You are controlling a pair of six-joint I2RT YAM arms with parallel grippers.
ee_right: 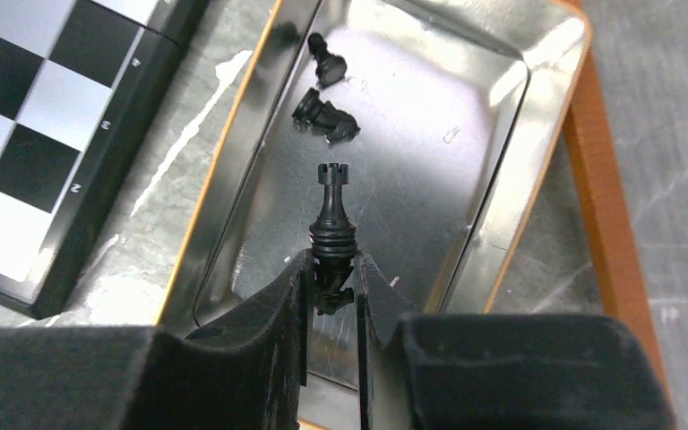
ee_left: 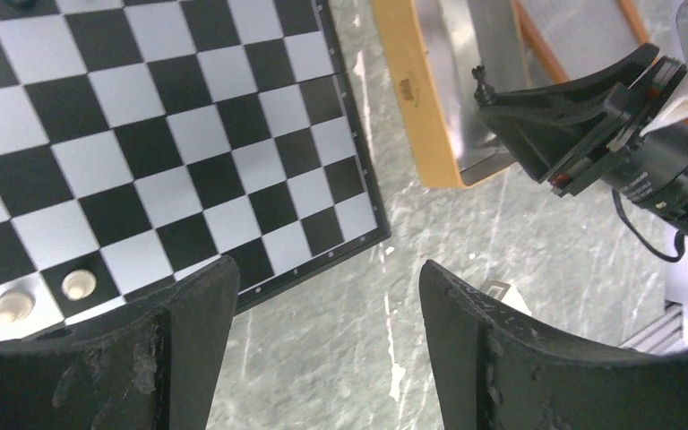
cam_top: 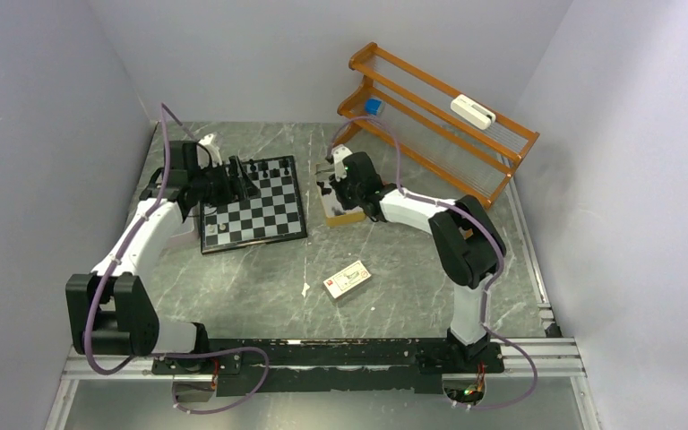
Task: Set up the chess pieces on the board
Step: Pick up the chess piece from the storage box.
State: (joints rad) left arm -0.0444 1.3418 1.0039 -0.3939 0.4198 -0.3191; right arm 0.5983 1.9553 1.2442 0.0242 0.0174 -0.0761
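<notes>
The board (cam_top: 260, 210) lies left of centre, with black chess pieces (cam_top: 267, 167) along its far edge and two pale pieces (ee_left: 78, 285) on a near corner. My left gripper (cam_top: 236, 179) hovers over the board's far left. In its wrist view the left gripper (ee_left: 327, 296) is open with nothing between the fingers. My right gripper (ee_right: 333, 264) is shut on the base of a black rook-like piece (ee_right: 333, 210), held just above the tin box (ee_right: 502, 179). Two more black pieces (ee_right: 324, 118) lie in that tin.
An orange wooden rack (cam_top: 439, 125) stands at the back right, holding a white device (cam_top: 472, 111) and a blue object (cam_top: 373, 106). A small printed card box (cam_top: 347, 279) lies on the marble table in front of the tin. Grey walls close in both sides.
</notes>
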